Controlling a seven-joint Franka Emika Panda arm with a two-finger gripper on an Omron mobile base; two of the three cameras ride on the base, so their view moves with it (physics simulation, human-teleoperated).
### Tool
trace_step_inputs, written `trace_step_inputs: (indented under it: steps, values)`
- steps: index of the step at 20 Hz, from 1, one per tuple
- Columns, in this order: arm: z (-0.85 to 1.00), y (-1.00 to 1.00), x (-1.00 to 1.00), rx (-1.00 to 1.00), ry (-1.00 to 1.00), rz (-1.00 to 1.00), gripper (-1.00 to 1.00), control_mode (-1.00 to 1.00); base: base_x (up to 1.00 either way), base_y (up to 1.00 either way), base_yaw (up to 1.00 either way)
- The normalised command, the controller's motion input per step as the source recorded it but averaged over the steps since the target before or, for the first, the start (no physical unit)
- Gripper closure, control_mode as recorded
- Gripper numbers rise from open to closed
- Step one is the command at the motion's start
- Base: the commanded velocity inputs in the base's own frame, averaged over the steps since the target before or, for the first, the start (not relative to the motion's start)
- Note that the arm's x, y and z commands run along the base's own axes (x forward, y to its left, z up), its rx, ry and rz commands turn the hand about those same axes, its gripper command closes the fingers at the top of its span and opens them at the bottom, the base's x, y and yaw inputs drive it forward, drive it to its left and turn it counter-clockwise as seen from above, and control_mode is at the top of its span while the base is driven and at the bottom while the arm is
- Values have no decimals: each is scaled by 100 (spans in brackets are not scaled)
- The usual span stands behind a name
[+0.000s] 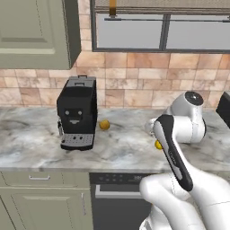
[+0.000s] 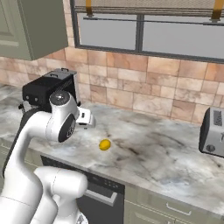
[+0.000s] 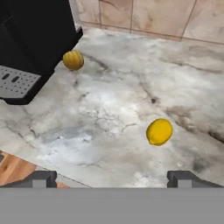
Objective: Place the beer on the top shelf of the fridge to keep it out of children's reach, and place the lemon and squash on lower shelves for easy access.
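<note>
Left base view: squash (image 1: 104, 124) on worktop (image 1: 31, 139) beside coffee machine (image 1: 77, 112). Right base view: lemon (image 2: 104, 145) alone on marble, toaster (image 2: 212, 131) far right. Hand view: gripper (image 3: 112, 178) spread wide, empty, above lemon; squash near machine.

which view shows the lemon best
The hand view: the lemon lies whole and large on the marble counter, nothing covering it. The right base view shows it whole but small. In the left base view the arm hides part of it.

1 lemon (image 3: 159, 131), 1 squash (image 3: 73, 60), 1 coffee machine (image 1: 77, 112) — apparently 1 toaster (image 2: 212, 132).
</note>
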Motion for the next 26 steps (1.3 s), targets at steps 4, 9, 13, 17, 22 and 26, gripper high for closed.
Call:
trace_step_inputs:
  steps: [4,9,13,17,22,26]
  values:
    - [-31,-32,0,-8,28,-15,-100,-100,0,0,0]
    - [-47,-54,7,-10,29,-22,-100,-100,0,0,0]
    - [-46,-44,19,-4,14,-21,-100,-100,0,0,0]
    - [-27,-16,24,1,3,-8,-100,-100,0,0,0]
    - [-16,0,22,6,0,0,-100,-100,0,0,0]
    - [-19,0,17,6,0,0,-100,-100,0,0,0]
